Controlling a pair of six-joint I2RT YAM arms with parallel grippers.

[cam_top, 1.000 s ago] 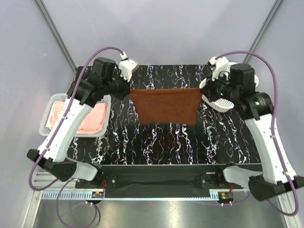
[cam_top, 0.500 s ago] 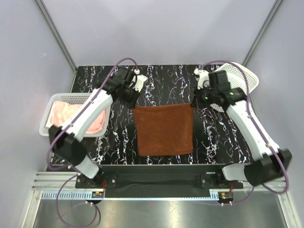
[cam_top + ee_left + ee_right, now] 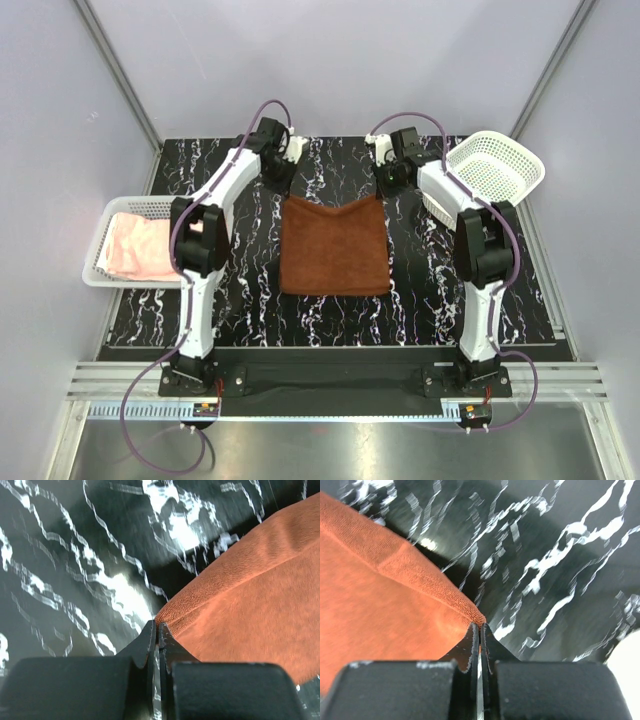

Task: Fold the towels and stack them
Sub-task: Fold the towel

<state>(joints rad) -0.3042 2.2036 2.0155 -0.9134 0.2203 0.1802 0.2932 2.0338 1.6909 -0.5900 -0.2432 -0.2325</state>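
The brown towel point(image 3: 334, 248) lies on the table point(image 3: 430, 290) at the frame's centre. The left claw point(image 3: 156, 627) and right claw point(image 3: 479, 626) are closed tight on its upper corners, probably to spread it flat.

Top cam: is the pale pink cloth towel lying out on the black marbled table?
No, the pale pink cloth towel lies inside the white plastic mesh basket at the left side, not on the tabletop.
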